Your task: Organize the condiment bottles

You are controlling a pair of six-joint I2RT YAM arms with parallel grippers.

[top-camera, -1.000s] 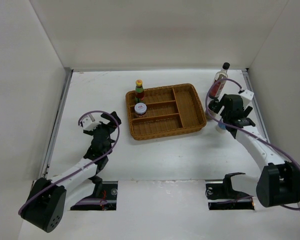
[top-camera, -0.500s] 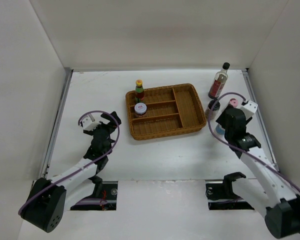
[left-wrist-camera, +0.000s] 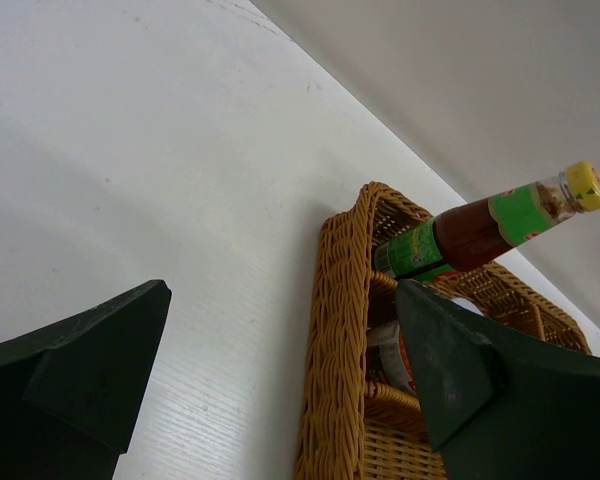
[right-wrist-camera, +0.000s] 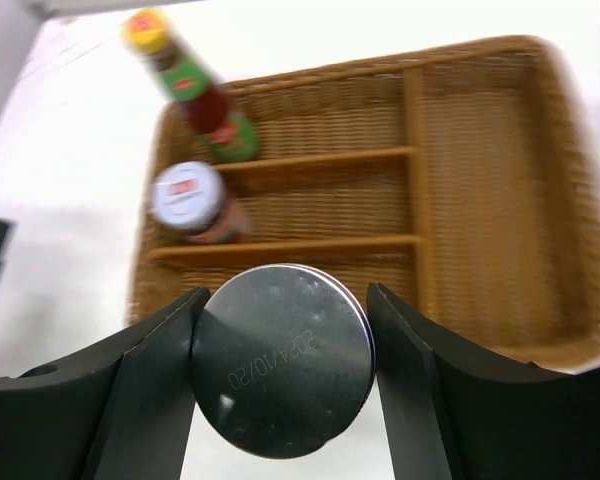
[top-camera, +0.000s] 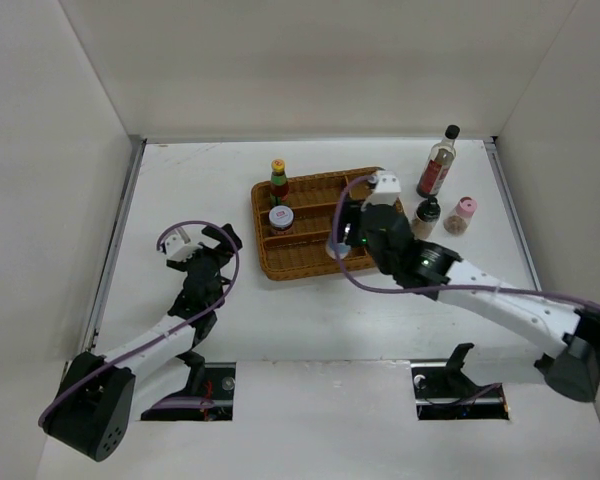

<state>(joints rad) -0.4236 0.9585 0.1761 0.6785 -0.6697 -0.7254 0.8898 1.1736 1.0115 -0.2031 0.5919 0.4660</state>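
While the left gripper (left-wrist-camera: 280, 390) rests low over the table (top-camera: 180, 180) to the left of the wicker tray (top-camera: 320, 192), its jaws are spread wide with nothing between them; the right arm reaches across from the other side, and the right gripper (right-wrist-camera: 285, 330) is closed partway onto the silver-lidded jar (right-wrist-camera: 280, 375), one finger pressed against each side of the lid. In the right wrist view, that jar hangs over the near edge of the tray, in front of the nearest long slot; whether its base touches the wicker is hard to judge, since the lid hides everything beneath it.

Two bottles already stand in the tray: the yellow-capped sauce bottle (top-camera: 278, 178) is upright at the left end of the far slot; the white-lidded jar (top-camera: 280, 217) sits at the left end of the middle slot, just nearer than the sauce bottle. The wide compartment on the tray's right side is partly covered by the right arm in the overhead view.

Out on the table to the right of the tray, the tall clear bottle (top-camera: 440, 160) stands farthest back; the dark shaker (top-camera: 426, 217) and the pink-capped jar (top-camera: 463, 214) stand side by side nearer, close together but apart.
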